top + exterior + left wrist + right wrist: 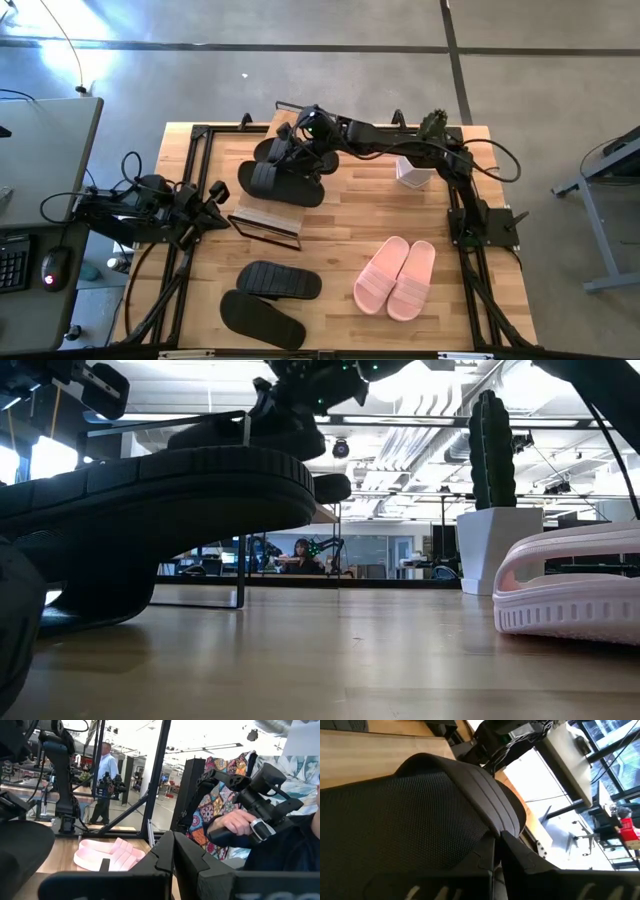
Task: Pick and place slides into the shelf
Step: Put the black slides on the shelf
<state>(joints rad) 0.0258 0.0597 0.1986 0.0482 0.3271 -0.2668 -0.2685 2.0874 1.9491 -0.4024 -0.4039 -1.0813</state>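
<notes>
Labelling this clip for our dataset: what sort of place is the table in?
Probably a robotics lab or open workshop: bare concrete floor around the wooden table, a desk with keyboard and mouse beside it, and more robot arms on frames behind.

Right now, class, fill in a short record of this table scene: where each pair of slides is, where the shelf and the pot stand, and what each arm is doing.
Black slides at shelf: two black slides at the top of the slanted bamboo shelf
Black slides on table: pair lying apart, near edge
Pink slides: light pink pair side by side on the wooden table
White pot: at far side, holding a cactus
Right gripper: at the shelf's black slides
Left gripper: beside the shelf, holding nothing
</notes>
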